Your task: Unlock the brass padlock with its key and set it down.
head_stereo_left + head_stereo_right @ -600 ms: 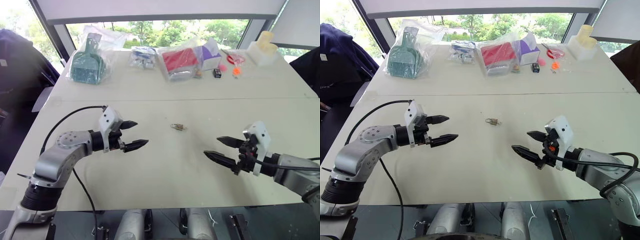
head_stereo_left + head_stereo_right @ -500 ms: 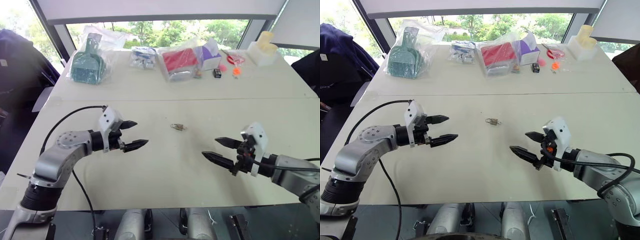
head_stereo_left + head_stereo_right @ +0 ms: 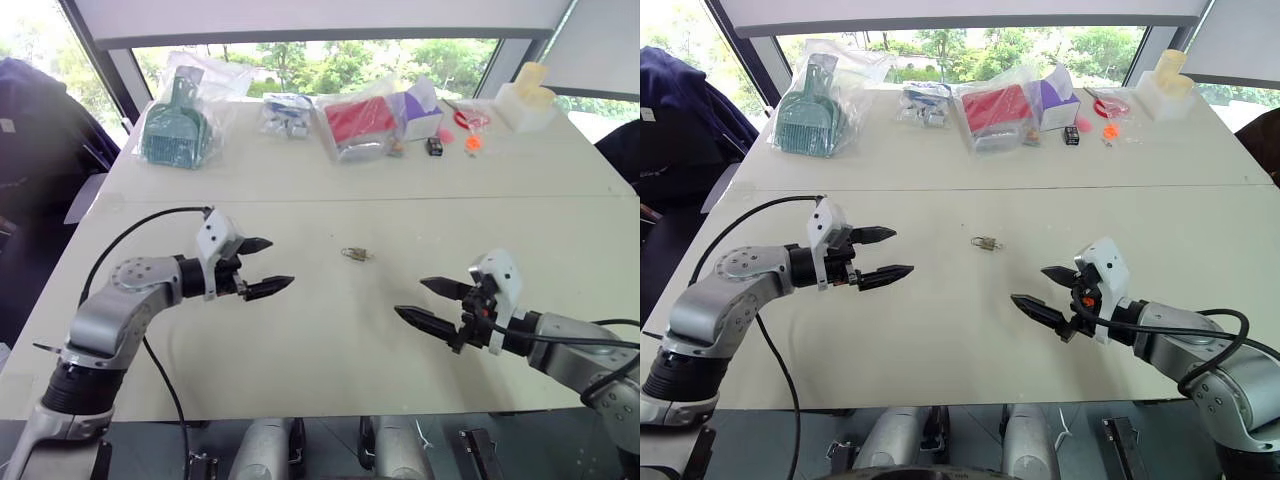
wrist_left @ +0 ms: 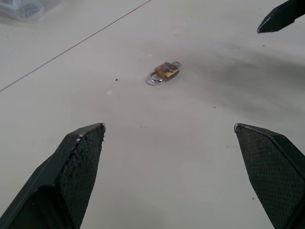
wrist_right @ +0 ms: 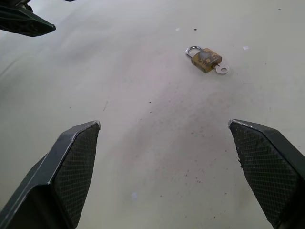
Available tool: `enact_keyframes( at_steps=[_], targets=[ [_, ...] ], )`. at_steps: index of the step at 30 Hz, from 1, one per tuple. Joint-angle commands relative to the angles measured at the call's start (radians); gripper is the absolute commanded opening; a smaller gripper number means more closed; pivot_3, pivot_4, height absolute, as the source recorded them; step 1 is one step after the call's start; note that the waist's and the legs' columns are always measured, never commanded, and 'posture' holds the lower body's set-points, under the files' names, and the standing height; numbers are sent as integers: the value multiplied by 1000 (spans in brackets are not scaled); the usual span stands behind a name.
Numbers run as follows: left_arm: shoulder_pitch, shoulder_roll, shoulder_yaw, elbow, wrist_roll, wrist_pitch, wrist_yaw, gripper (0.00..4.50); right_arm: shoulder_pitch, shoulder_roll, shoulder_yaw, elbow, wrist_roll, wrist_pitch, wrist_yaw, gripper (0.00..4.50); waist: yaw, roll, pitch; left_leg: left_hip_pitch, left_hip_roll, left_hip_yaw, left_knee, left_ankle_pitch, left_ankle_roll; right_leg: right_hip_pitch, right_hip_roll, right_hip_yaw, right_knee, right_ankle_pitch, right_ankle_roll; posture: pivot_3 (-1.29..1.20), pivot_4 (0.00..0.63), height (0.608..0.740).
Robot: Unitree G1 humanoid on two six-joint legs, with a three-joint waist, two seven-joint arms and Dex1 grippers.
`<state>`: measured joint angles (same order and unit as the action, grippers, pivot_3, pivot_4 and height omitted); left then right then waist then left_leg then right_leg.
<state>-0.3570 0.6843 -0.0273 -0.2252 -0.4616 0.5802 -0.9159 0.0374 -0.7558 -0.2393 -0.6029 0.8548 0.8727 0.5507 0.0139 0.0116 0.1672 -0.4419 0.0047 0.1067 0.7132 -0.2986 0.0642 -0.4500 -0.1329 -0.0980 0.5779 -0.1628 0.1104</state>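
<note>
Two pale tabletops [image 3: 330, 340] butt together along a thin seam, the near one marked with faint dark specks and smudges. Behind the far one runs a wide window with green trees outside, and a dark garment [image 3: 680, 100] hangs at the robot's left.

Along the far edge lie several clear plastic bags: one holds a teal dustpan and brush [image 3: 172, 125], another small white and blue items [image 3: 285, 112], a third a red flat pack [image 3: 358, 120]. Beside them stand a purple and white box [image 3: 420, 108], a small black box [image 3: 434, 146], some red and orange bits [image 3: 470, 125] and a cream plastic container [image 3: 528, 95].

On the bare near top, the brass padlock [image 4: 165, 72] lies flat on its side, the key [image 5: 221, 69] sticking out of its base. It rests between the two grippers and slightly beyond them, touched by neither. Left gripper [image 3: 260, 267] and right gripper [image 3: 428, 303] hover above the surface, each with fingers spread wide and holding nothing.
</note>
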Motion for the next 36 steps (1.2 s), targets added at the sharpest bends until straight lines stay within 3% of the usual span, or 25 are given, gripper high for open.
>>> enact_keyframes(
  at_steps=[1, 6, 10, 16, 22, 28, 36],
  targets=[
    [-21, 14, -10, 21, 35, -43, -17, 4483, -15, 8, -7, -25, -1, -18, -3, 4481, 0, 0, 0, 0, 0, 0, 0, 0, 0, 0, 0, 0, 0, 0, 0, 0, 150, 735],
    [-96, 9, -30, 119, 63, -95, -87, 4483, -24, 26, 2, -19, -2, -15, -15, 4481, 3, 0, 0, 0, 0, 0, 0, 0, 0, 0, 0, 0, 0, 0, 0, 0, 150, 735],
    [-272, -28, -121, 352, 143, -235, -211, 4483, -103, 72, 39, 51, -109, -26, -128, 4481, 3, 0, 0, 0, 0, 0, 1, 0, 0, 0, 0, 0, 0, 0, -1, 0, 150, 735],
    [-585, -251, -231, 928, 297, -545, -331, 4483, -104, 132, 46, 34, -169, -11, -221, 4481, 15, 0, 0, -1, -1, 1, 1, 1, 0, 0, 0, 0, 0, 1, -1, 0, 150, 735],
    [-834, -460, -225, 1400, 395, -717, -370, 4483, 10, 222, 14, -118, -150, 17, -320, 4481, 24, -3, 1, -4, -3, 2, 2, 0, 2, -1, -1, -1, 0, 1, 1, 0, 150, 735],
    [-890, -536, -229, 1542, 503, -764, -314, 4483, 148, 295, -28, -268, -136, 32, -415, 4481, 24, -4, 2, -2, -2, 1, 3, -3, 8, 0, -2, 0, 1, 1, 1, 0, 150, 735],
    [-902, -635, -192, 1586, 577, -726, -192, 4483, 371, 361, -94, -441, -92, 0, -549, 4481, 27, -4, 2, -2, -2, 0, 4, -3, 7, 1, -2, 0, 0, 1, 1, 0, 150, 735]
  ],
)
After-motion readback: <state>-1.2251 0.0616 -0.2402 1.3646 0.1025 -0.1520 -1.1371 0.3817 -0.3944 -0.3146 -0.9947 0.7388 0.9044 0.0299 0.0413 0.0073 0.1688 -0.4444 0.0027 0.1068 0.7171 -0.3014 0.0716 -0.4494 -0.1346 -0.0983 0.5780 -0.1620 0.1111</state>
